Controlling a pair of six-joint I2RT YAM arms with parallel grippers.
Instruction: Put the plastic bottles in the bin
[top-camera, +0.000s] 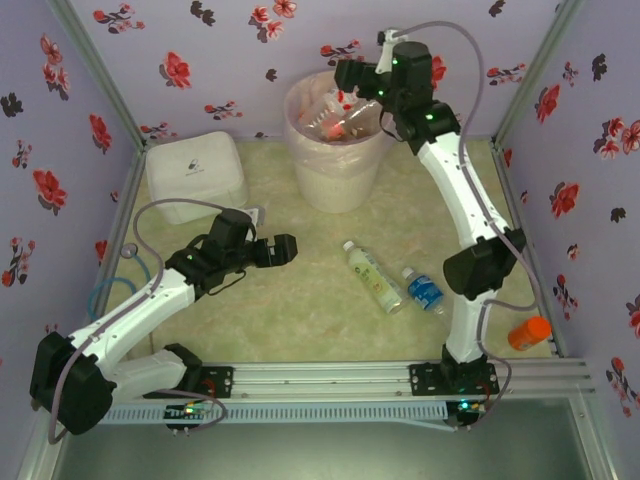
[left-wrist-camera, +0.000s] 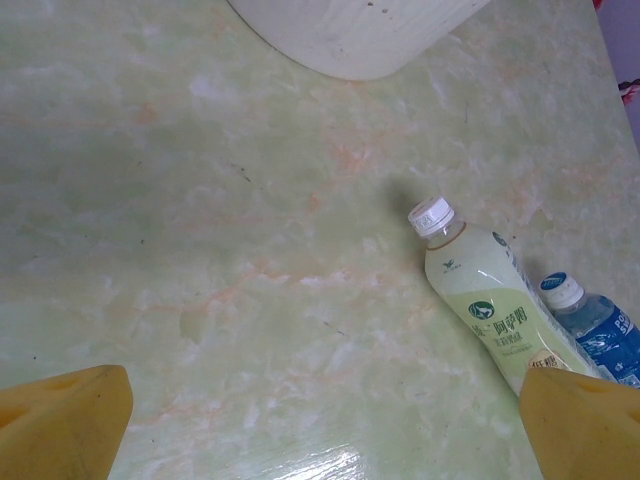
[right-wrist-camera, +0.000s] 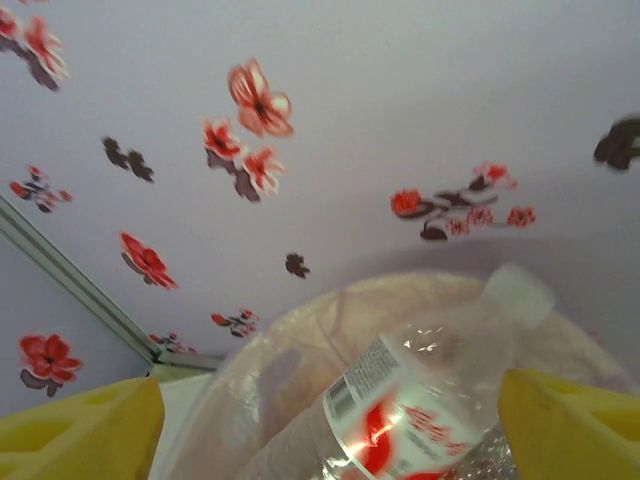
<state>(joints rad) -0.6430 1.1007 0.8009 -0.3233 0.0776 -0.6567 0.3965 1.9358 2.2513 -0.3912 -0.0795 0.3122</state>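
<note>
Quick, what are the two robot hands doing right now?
Left gripper: open, holding nothing.
Right gripper: open over the bin, holding nothing.

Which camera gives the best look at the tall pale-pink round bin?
The top external view: the tall pale-pink round bin shows whole, rim to base, with plastic bottles inside. The left wrist view catches a curve of its lower wall; the right wrist view sees part of its lined rim behind a clear red-labelled bottle.
</note>
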